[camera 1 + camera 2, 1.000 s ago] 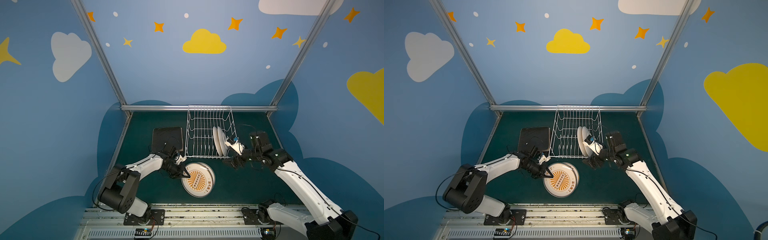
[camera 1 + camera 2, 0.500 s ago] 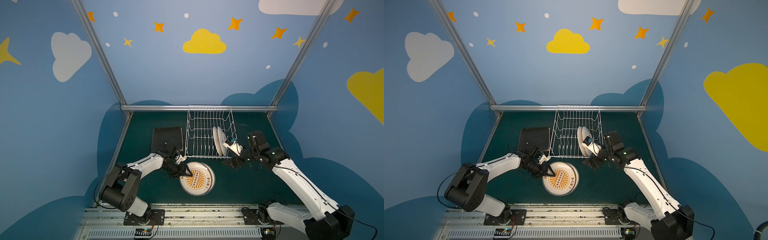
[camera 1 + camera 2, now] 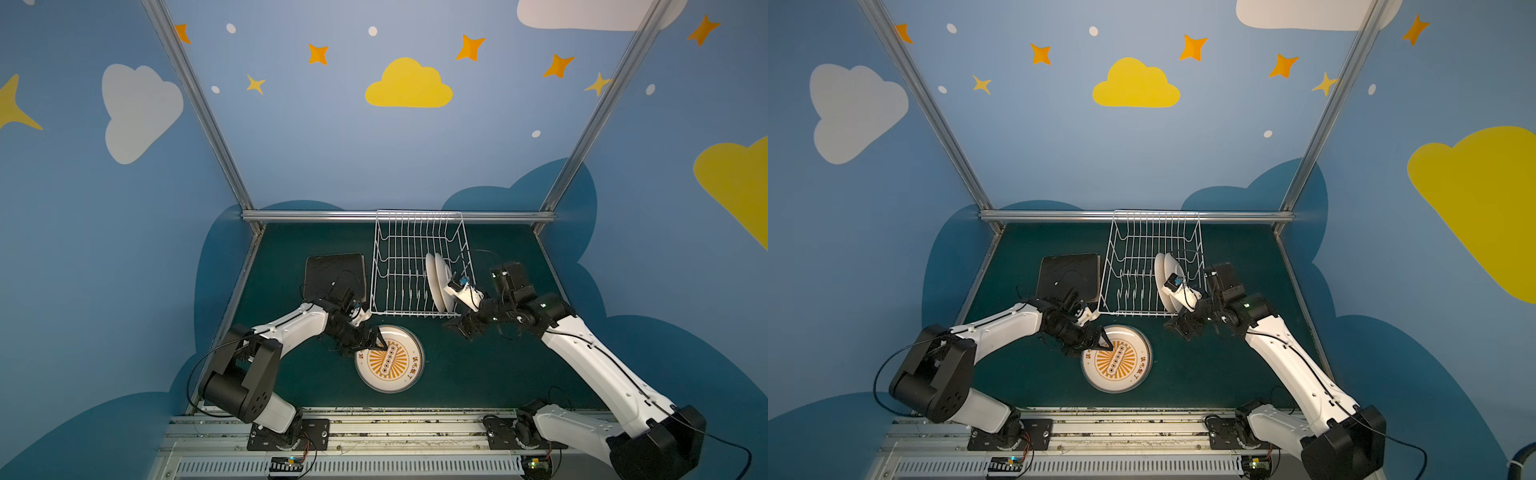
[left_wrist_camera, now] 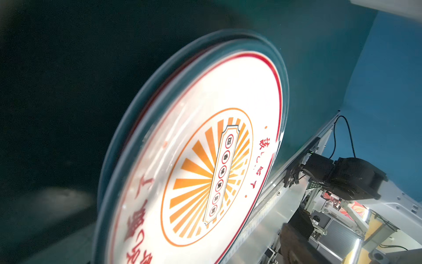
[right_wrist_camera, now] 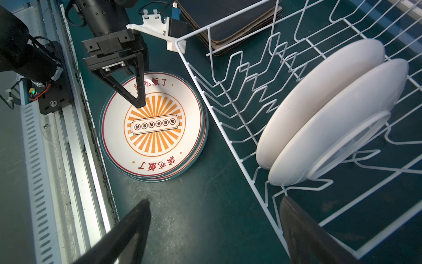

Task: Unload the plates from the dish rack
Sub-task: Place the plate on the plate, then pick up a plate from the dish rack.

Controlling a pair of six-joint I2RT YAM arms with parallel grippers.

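Left gripper (image 5: 139, 101): jaws newly spread, round white orange-sunburst plate (image 5: 153, 128) released beneath
Right gripper (image 5: 214, 201): jaws apart, empty
Risk: white wire dish rack (image 5: 226, 134) rim between them may snag

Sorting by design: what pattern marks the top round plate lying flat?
Plate: orange sunburst centre; clearest in right wrist view.

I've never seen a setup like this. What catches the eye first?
The round plate with the orange sunburst, topping a small stack on the green mat just outside the dish rack, with the left gripper open just above it. Next, two white plates standing on edge in the rack, near the open right gripper.
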